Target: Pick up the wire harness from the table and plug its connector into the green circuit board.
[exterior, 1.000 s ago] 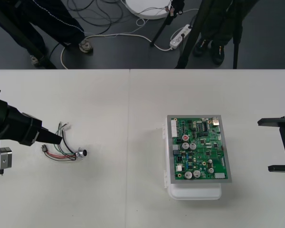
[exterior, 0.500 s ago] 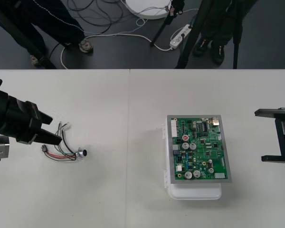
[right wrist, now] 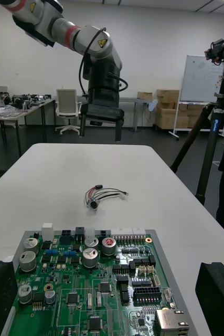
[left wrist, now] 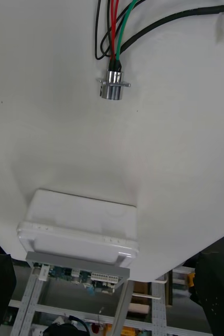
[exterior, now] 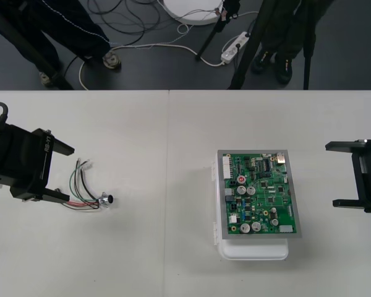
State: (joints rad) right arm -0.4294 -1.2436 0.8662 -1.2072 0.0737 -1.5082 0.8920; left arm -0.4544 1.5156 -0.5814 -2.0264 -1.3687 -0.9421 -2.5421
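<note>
The wire harness (exterior: 85,189) lies loose on the table at the left, its metal socket (exterior: 106,200) pointing toward the board. My left gripper (exterior: 62,173) hovers open at the harness's left end, one finger over the wires. In the left wrist view the socket (left wrist: 113,86) and its red, green and black wires lie ahead of the open fingers (left wrist: 215,275). The green circuit board (exterior: 258,201) on its white base (exterior: 253,250) sits right of centre. My right gripper (exterior: 331,174) stands open to the right of the board. From the right wrist the board (right wrist: 91,283) is close and the harness (right wrist: 104,195) lies beyond it.
A seam (exterior: 168,185) runs down the table between harness and board. The left gripper (right wrist: 98,126) hangs behind the harness in the right wrist view. Cables, tripod legs and people's shoes stand on the dark floor (exterior: 173,55) past the far edge.
The left wrist has turned, so one finger now stands over the harness's left end. The right gripper has shifted slightly left toward the board.
</note>
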